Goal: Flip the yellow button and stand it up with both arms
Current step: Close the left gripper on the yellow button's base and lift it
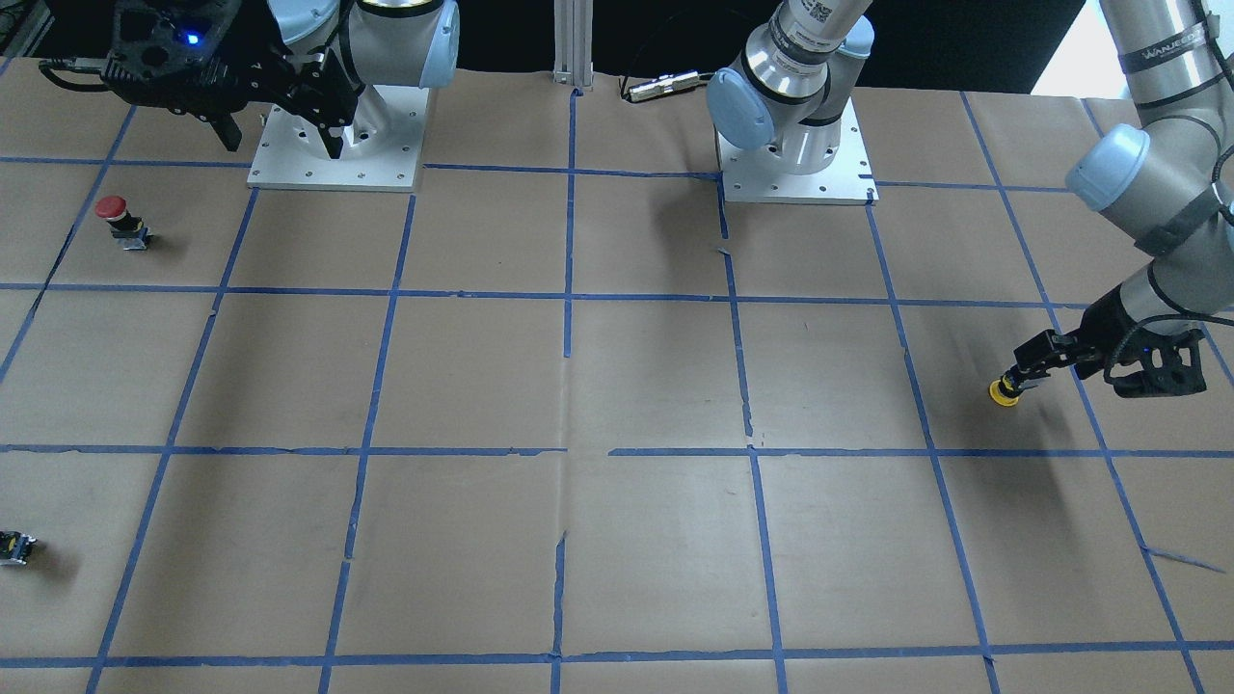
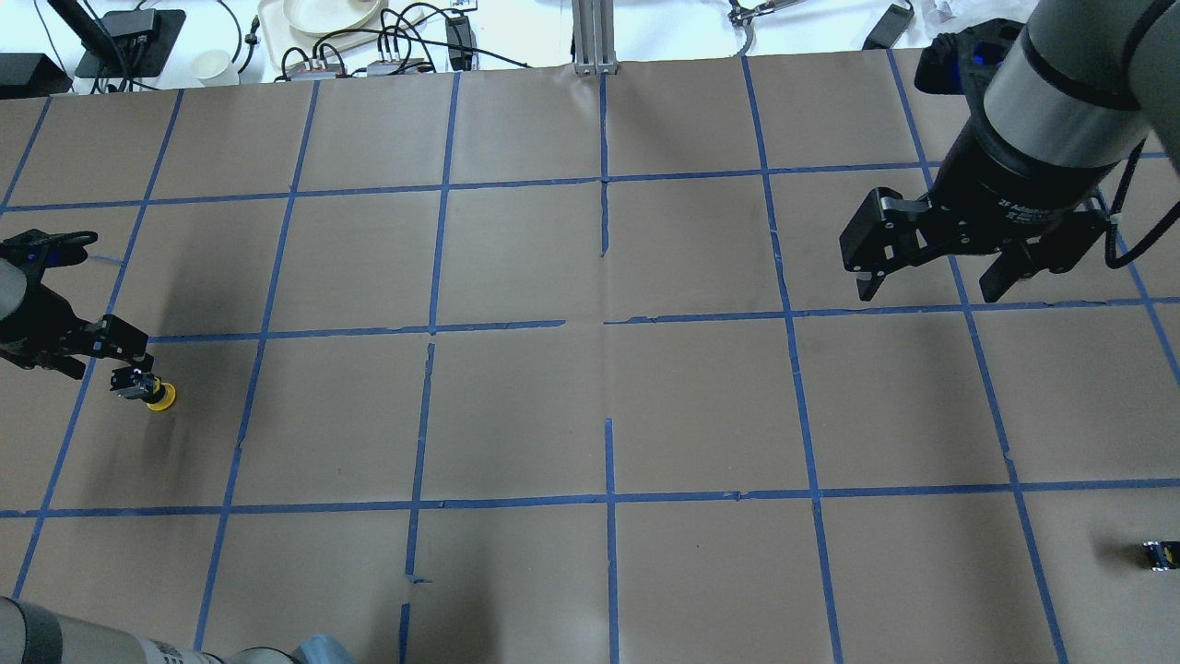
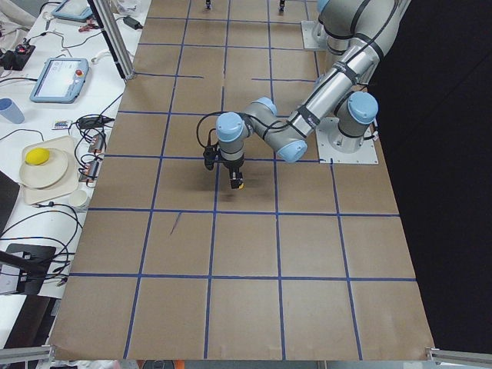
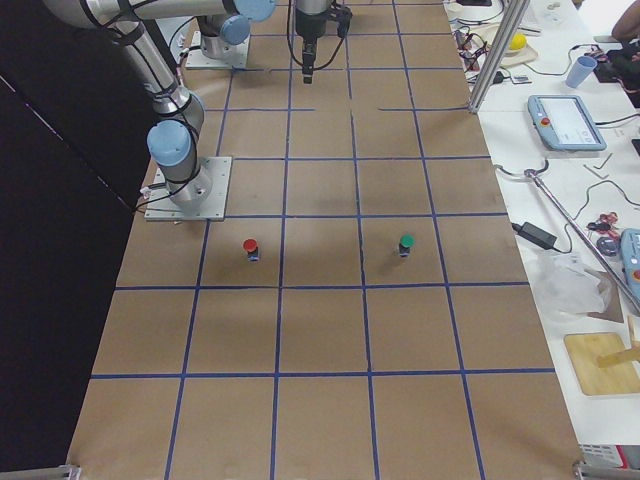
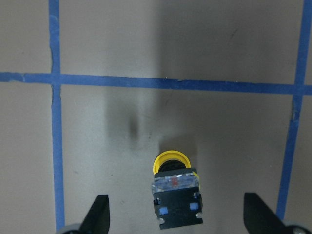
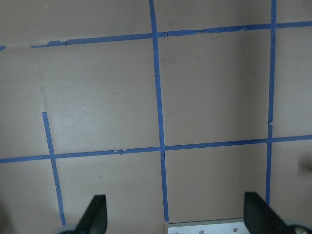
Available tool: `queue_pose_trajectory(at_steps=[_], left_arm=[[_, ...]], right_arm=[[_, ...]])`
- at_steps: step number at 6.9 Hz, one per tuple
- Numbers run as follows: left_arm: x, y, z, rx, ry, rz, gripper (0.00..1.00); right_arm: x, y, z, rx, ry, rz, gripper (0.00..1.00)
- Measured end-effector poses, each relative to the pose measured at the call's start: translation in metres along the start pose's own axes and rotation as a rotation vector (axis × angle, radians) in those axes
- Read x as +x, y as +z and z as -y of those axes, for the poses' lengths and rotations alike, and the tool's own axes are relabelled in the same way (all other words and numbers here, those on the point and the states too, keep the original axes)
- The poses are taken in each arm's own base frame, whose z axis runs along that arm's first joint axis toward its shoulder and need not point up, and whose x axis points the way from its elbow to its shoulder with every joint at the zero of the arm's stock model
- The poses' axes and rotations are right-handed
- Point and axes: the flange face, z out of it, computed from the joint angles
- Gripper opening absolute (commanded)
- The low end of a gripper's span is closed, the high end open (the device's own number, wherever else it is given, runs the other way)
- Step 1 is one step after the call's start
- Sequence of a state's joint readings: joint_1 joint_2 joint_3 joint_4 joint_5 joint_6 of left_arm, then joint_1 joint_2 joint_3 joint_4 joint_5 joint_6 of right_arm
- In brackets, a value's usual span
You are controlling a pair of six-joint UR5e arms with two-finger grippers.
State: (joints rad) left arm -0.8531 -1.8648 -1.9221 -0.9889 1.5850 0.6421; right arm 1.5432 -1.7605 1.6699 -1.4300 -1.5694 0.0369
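The small yellow-capped, black-bodied push-button (image 5: 175,191) sits between the left gripper's (image 5: 176,207) wide-spread fingers (image 5: 99,215), untouched; the right gripper (image 2: 927,295) hangs unclenched, well apart.

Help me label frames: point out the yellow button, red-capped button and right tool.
yellow button (image 5: 177,191), left wrist view, on its block body.
red-capped button (image 1: 111,206), front-facing view, on its red cap.
right tool (image 2: 928,293), overhead view, midway between its fingertips.

A robotics lab bench: a table (image 1: 656,386) wrapped in brown paper and gridded with blue tape, silver-grey jointed robot arms (image 1: 800,58) bolted to white square base plates (image 1: 335,164) at twelve o'clock of the front-facing view, and at nine o'clock of the left view a white counter (image 3: 31,127) with a grey-blue touchscreen pendant (image 3: 60,79) and black cables (image 3: 38,219).
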Motion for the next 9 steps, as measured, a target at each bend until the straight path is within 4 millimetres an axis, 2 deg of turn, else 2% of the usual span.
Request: queue_pose_trajectory(at_steps=[2,5,7,8,9], left_arm=[[-0.011,0.014,-0.003,-0.015,-0.021,-0.013,0.9],[-0.004,0.02,-0.006,-0.025,-0.046,-0.023,0.88],[0.006,0.018,-0.004,0.003,-0.043,-0.058,0.62],[0.014,0.015,-0.002,0.014,-0.03,-0.064,0.39],[0.018,0.013,-0.001,0.017,-0.019,-0.064,0.31]], right_arm=[[0.0,0.0,0.0,0.0,-0.001,0.001,1.0],[0.0,0.0,0.0,-0.001,-0.001,0.001,1.0],[0.0,0.0,0.0,-0.001,0.0,0.001,1.0],[0.0,0.0,0.0,-0.001,0.001,0.001,1.0],[0.0,0.0,0.0,-0.002,0.001,0.001,1.0]])
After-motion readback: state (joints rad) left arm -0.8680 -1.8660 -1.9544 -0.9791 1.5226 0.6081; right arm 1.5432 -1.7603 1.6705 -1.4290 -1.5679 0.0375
